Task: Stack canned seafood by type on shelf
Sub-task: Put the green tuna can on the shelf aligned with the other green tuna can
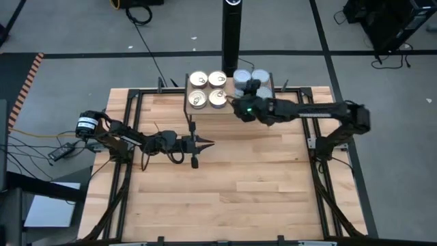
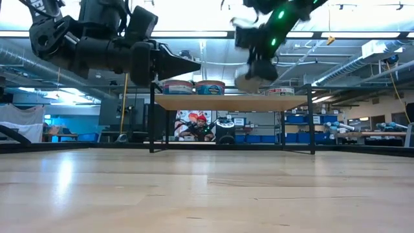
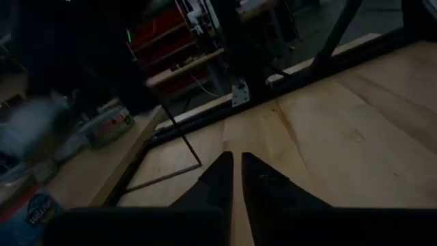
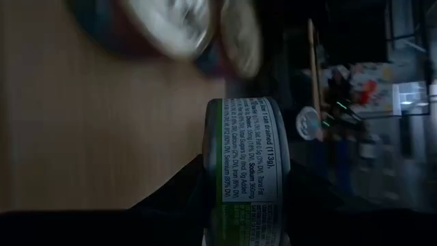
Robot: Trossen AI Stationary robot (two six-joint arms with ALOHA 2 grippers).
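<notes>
Green-labelled tin (image 4: pixel 247 171) in right hand (image 1: pixel 247 96), visible in wrist and low views.

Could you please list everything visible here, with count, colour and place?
gold-lid tins: four, shiny gold/cream lids, in a square on the shelf's left half.
grey-lid tins: at least two seen, blue-grey lids, on the shelf's right half, partly hidden under the right gripper.
held tin: one, green-edged white label, between the right gripper's fingers above the shelf.
shelf: one, light wood on black wire legs, at the table's far edge.
table: one, light wood planks, black frame.
black post: one, behind the shelf.
left gripper: dark, fingers together and empty, over the table centre-left.
right gripper: dark, green light, over the shelf's right half.
</notes>
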